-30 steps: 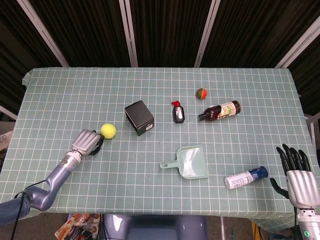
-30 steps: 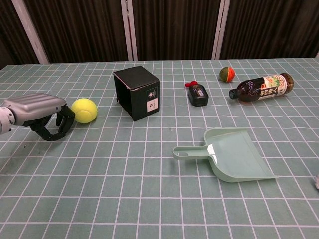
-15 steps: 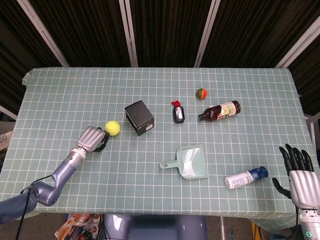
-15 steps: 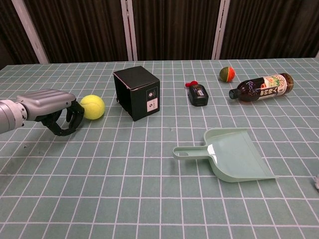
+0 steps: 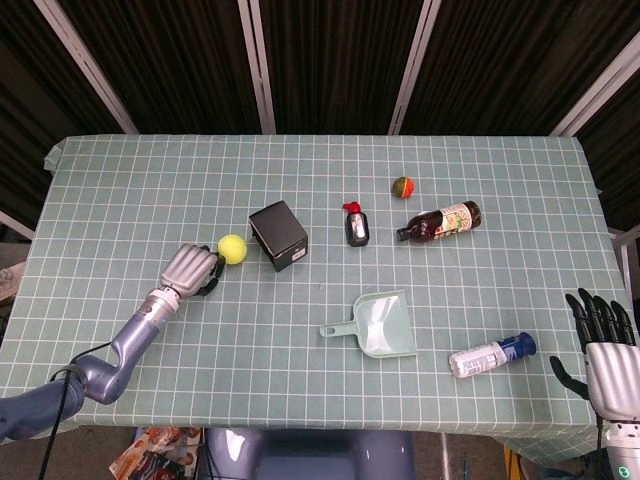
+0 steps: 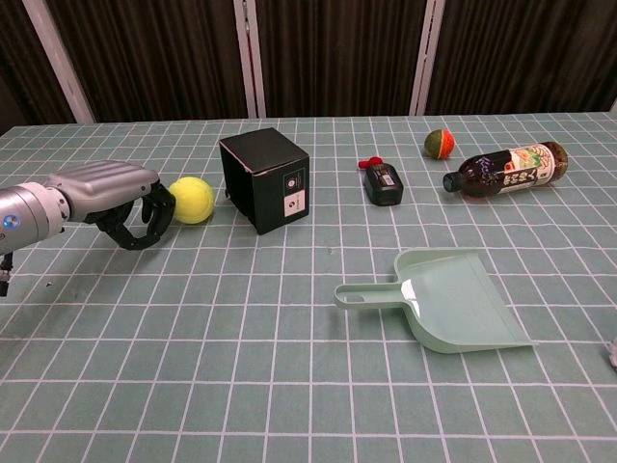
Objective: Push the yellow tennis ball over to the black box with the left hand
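Note:
The yellow tennis ball (image 5: 232, 248) (image 6: 193, 200) lies on the checked tablecloth just left of the black box (image 5: 278, 235) (image 6: 264, 179), with a small gap between them. My left hand (image 5: 190, 271) (image 6: 120, 200) is right behind the ball on its left, fingers curled in with nothing inside, fingertips touching or almost touching the ball. My right hand (image 5: 610, 348) shows at the lower right corner of the head view, over the table's front right corner, fingers spread and empty.
A mint dustpan (image 5: 376, 325) (image 6: 443, 300) lies mid-table. Behind it are a small black bottle with a red cap (image 5: 356, 225) (image 6: 382, 181), a dark sauce bottle (image 5: 440, 221) (image 6: 505, 169) on its side and an orange-green ball (image 5: 403, 187) (image 6: 439, 143). A white-blue spray can (image 5: 490, 355) lies front right.
My left hand has moved right toward the box, rolling the tennis ball ahead of it. The ball is now close to the box. The right hand has stayed at about the same height.

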You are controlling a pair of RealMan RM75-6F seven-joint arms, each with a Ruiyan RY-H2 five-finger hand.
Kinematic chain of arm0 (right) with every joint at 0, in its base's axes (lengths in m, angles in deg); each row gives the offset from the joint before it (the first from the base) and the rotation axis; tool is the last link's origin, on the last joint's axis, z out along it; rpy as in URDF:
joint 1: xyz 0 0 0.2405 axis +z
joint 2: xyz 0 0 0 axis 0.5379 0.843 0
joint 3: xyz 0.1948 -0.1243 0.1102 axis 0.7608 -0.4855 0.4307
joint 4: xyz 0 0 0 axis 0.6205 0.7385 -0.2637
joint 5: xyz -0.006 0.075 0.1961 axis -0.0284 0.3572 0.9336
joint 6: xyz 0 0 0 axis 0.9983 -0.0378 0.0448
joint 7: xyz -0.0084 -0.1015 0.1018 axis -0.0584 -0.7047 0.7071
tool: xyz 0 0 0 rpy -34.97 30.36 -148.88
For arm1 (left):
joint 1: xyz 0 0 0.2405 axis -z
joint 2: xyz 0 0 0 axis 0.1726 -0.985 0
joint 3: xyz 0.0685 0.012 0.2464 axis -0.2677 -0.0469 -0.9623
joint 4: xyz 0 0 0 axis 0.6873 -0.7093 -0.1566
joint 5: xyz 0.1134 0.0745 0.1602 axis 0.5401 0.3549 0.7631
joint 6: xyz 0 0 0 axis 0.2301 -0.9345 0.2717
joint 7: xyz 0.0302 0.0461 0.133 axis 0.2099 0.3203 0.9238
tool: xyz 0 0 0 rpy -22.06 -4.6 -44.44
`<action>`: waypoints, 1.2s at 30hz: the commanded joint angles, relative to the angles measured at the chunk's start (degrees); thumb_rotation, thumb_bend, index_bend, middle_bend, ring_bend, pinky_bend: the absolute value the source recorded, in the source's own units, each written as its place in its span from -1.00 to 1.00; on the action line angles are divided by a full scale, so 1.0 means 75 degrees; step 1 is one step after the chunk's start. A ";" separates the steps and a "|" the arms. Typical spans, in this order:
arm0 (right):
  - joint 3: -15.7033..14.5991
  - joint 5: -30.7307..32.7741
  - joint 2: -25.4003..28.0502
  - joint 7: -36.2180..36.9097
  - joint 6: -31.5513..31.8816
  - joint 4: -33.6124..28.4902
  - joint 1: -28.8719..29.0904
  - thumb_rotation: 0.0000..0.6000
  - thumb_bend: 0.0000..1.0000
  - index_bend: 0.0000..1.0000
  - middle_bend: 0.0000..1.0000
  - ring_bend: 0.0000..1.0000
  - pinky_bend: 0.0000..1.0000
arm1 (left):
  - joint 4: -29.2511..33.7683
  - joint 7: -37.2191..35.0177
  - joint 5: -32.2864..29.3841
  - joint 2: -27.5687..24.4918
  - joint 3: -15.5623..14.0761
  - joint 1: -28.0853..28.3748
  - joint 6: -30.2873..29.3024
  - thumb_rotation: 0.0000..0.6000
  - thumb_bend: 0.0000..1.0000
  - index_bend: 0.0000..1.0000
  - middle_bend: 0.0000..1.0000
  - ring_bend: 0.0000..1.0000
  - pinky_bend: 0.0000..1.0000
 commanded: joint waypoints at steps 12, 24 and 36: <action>0.0004 -0.0009 0.0010 0.0012 -0.0014 0.0001 -0.0006 1.00 -0.38 -1.00 -1.00 -1.00 -1.00 | -0.0373 0.0263 -0.0325 0.0378 0.0126 0.0153 0.0146 1.00 -0.25 -0.02 -0.04 -0.28 -0.04; 0.0019 -0.0006 -0.0017 -0.0073 -0.0014 -0.0016 -0.0007 1.00 -0.38 -1.00 -1.00 -1.00 -1.00 | 0.0194 -0.0149 0.0022 -0.0115 -0.0068 0.0043 -0.0192 1.00 -0.25 -0.03 0.00 -0.26 -0.02; 0.0046 0.0054 -0.0066 -0.0196 -0.0029 -0.0042 -0.0006 1.00 -0.38 -1.00 -1.00 -1.00 -1.00 | 0.0914 0.0324 -0.0521 -0.0931 0.0118 -0.0192 -0.0302 1.00 -0.25 0.00 0.05 -0.23 -0.04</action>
